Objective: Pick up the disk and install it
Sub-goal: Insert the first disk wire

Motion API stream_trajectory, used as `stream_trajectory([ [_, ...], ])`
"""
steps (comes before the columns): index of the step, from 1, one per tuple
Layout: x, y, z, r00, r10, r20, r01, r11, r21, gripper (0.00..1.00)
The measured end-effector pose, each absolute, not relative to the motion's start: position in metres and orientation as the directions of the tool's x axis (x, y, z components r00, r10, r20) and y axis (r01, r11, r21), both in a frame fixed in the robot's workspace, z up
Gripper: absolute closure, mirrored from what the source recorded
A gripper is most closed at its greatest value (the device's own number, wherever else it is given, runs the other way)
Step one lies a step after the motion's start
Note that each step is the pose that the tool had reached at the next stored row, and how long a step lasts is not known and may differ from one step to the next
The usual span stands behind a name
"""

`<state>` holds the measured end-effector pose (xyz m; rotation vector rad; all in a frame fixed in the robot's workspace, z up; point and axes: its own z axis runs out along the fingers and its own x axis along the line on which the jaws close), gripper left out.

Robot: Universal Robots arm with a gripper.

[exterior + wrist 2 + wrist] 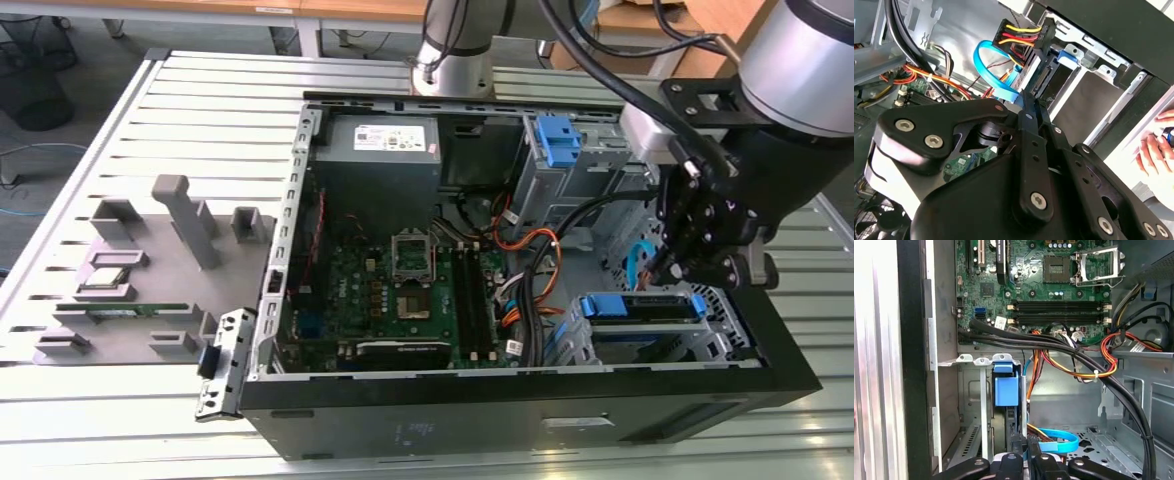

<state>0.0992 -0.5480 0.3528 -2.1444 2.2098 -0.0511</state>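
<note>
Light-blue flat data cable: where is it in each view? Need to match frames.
Exterior view: light-blue cable arcs beside the drive cage, on the exterior view's right.
Second wrist view: cable loops beside the yellow-red power plug.
First wrist view: cable lies flat on the grey case panel.
Shared landmark: orange wire bundle.

The disk sits in the case at the exterior view's right, claw over it; parts tray lies left.

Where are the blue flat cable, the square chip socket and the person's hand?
blue flat cable (1001, 89), second wrist view, on its broad lower stretch
processor socket (1058, 268), first wrist view, its dark middle
person's hand (1154, 150), second wrist view, the fingers
</note>
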Motion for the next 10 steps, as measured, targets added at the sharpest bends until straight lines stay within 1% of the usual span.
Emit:
stream_trajectory([
  [10,0.0946,-0.5508,0.3470,-0.028,-0.999,-0.023,-0.991,0.031,-0.131,0.84],
])
